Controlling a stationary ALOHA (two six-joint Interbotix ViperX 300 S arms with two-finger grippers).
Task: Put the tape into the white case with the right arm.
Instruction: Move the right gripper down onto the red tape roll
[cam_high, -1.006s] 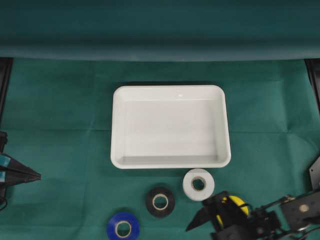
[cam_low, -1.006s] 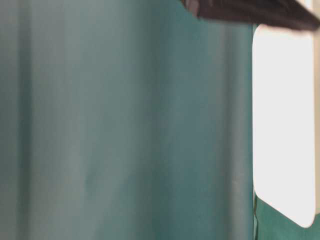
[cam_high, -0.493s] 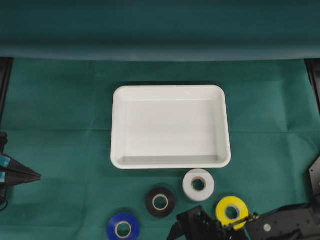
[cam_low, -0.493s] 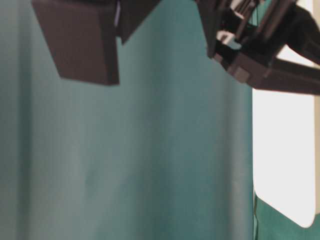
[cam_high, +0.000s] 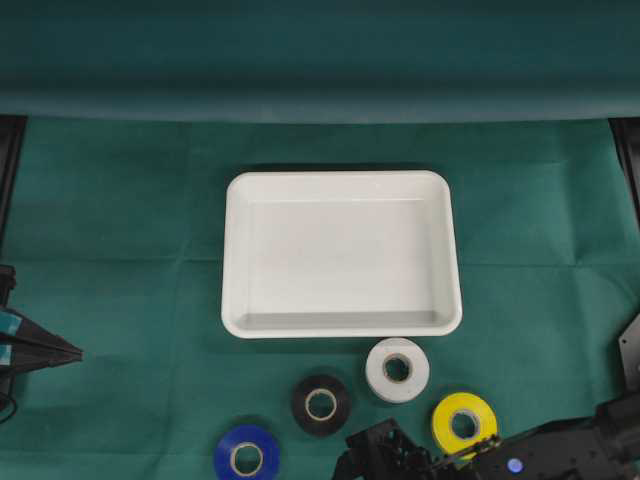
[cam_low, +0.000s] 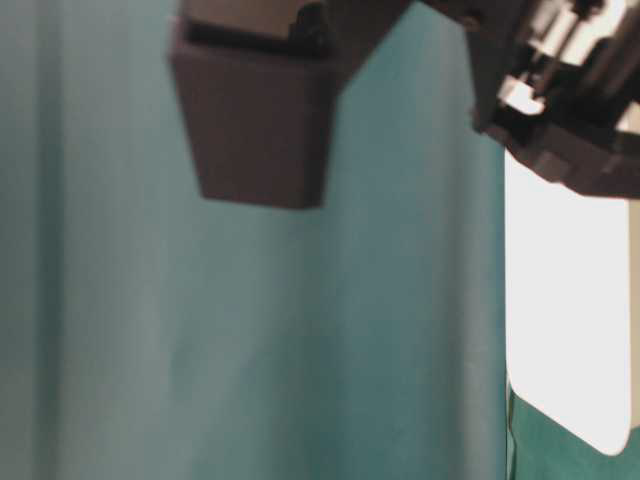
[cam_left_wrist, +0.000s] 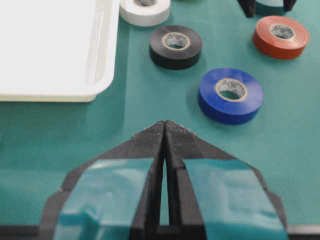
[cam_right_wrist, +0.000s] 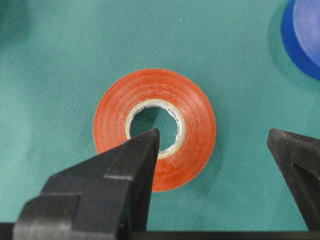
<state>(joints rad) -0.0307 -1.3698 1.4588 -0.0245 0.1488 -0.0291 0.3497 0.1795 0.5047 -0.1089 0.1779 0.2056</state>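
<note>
Right gripper hangs over the orange tape roll, jaws spread wide, one tip above the roll's hole, the other off to the right (nothing gripped). In the overhead view the white case sits mid-frame, with white, black, blue and yellow rolls below it. Left gripper is pressed together at lower left.
</note>
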